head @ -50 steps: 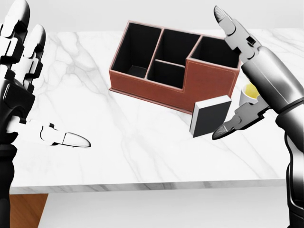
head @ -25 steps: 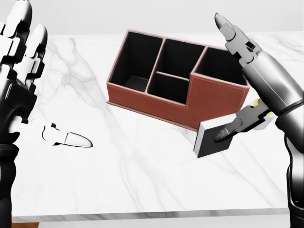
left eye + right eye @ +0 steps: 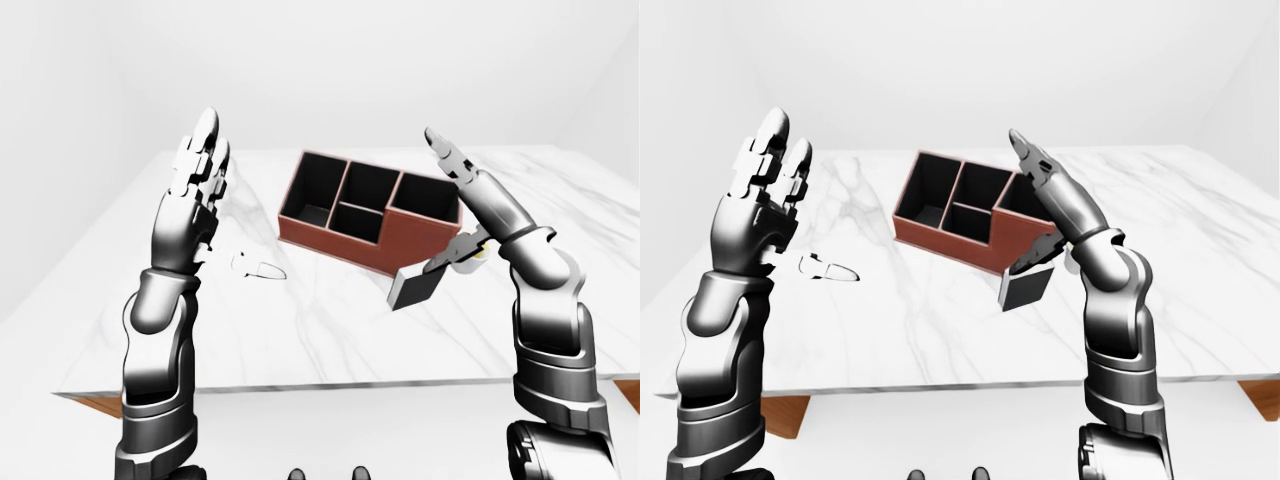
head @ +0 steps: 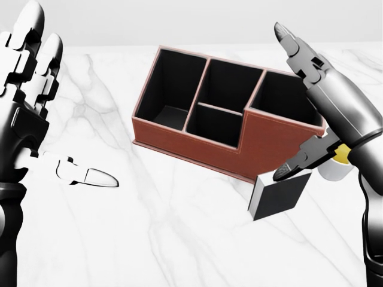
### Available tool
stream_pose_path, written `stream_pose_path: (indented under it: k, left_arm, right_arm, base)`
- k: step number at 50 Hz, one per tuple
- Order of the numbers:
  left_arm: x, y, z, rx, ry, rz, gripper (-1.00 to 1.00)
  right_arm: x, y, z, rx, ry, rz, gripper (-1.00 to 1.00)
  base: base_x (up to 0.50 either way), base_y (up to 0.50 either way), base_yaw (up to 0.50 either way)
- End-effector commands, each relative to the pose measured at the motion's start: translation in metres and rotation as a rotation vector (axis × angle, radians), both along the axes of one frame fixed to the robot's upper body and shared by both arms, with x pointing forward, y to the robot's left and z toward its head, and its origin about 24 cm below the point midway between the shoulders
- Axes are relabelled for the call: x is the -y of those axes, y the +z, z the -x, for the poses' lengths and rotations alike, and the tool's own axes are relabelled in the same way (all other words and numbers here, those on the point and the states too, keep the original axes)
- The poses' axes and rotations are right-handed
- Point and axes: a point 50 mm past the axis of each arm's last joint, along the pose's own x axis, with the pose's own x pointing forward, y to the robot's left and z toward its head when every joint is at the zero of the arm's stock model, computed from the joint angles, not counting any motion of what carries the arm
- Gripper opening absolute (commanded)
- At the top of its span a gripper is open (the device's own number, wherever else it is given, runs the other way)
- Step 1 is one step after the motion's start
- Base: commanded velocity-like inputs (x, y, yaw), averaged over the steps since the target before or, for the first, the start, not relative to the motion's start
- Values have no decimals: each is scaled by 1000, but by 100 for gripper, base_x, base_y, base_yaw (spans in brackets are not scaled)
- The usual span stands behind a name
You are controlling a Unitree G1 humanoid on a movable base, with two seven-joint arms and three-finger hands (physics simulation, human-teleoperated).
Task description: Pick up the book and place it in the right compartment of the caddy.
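A small dark book (image 4: 280, 194) with a pale edge is seen tilted, at five o'clock of the reddish-brown, black-lined, four-compartment caddy (image 4: 224, 113).

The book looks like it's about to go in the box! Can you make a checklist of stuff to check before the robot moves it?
1. Right hand touching the book: not ok, a lower fingertip hovers above its top edge.
2. Fingers closed firmly round the book: not ok, the long finger points up, away from it.
3. Right compartment of the caddy empty: ok, looks dark and bare.
4. Book above the caddy wall: not ok, it sits below the wall in the head view.
5. Left hand out of the way: ok, raised open at the left.
6. Yellow cup near the book: not ok, it is close beside the hand.
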Motion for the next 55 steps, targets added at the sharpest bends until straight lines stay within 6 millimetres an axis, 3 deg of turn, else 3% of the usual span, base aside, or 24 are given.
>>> stream_pose_path:
  k: [1,55]
  left_arm:
    - [0,2,1,9,0,-1,100]
    - [3,0,1,1,-9,-16,100]
  right_arm:
    - [2,-3,0,-10,-9,-1,100]
    - [0,-7,-3,-27,-10,2,100]
  base:
    - [17,0,0]
    - [13,0,0]
